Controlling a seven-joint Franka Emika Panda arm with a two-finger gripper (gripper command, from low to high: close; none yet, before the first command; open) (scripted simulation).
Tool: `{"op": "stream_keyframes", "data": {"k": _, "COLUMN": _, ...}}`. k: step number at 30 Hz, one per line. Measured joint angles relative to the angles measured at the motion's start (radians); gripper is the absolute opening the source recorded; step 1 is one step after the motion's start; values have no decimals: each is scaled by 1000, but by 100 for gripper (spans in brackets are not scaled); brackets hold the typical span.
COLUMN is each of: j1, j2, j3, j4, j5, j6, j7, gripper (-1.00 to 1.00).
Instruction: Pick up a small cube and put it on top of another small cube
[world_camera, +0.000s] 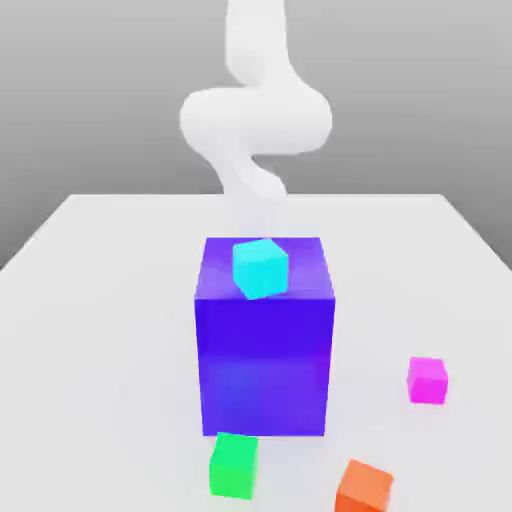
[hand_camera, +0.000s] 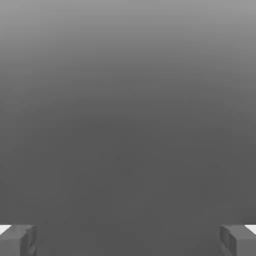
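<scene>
Nearest you in the exterior view lay the orange cube (world_camera: 364, 487), its lower part cut off by the frame edge, and just to its left the green cube (world_camera: 233, 466), which sat right in front of the big blue block (world_camera: 264, 340). You could see the pink cube (world_camera: 427, 380) on its own off to the exterior view's right, well apart from the block. The cyan cube (world_camera: 260, 267) rested on top of the block, near the front edge and turned a little askew; all four small cubes were plain, flat-coloured and alike in size. That made four small cubes and one large block on the white table (world_camera: 100, 300). Behind the block rose the arm (world_camera: 255, 120), washed out to a pale white shape whose lower end the block hid from you. In the hand view the gripper (hand_camera: 128, 240) stood released, its two grey fingers (hand_camera: 17, 240) spread wide to opposite edges, cut off by the frame, with nothing between them but plain grey ground.
</scene>
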Motion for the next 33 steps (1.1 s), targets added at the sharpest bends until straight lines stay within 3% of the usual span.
{"op": "stream_keyframes", "data": {"k": 8, "j1": 73, "j2": 128, "j3": -63, "j4": -267, "j5": -37, "j6": -132, "j7": -254, "gripper": 0}}
{"op": "stream_keyframes", "data": {"k": 12, "j1": 86, "j2": 255, "j3": -81, "j4": -399, "j5": -53, "j6": 0, "j7": -314, "gripper": 0}}
{"op": "stream_keyframes", "data": {"k": 13, "j1": 87, "j2": 271, "j3": -83, "j4": -414, "j5": -54, "j6": 25, "j7": -317, "gripper": -100}}
{"op": "stream_keyframes", "data": {"k": 19, "j1": 85, "j2": 280, "j3": -82, "j4": -422, "j5": -46, "j6": 37, "j7": -324, "gripper": -100}}
{"op": "stream_keyframes", "data": {"k": 26, "j1": 59, "j2": 193, "j3": -92, "j4": -298, "j5": -29, "j6": -164, "j7": -340, "gripper": -100}}
{"op": "stream_keyframes", "data": {"k": 33, "j1": -21, "j2": 389, "j3": -210, "j4": -245, "j5": -81, "j6": -6, "j7": -481, "gripper": -100}}
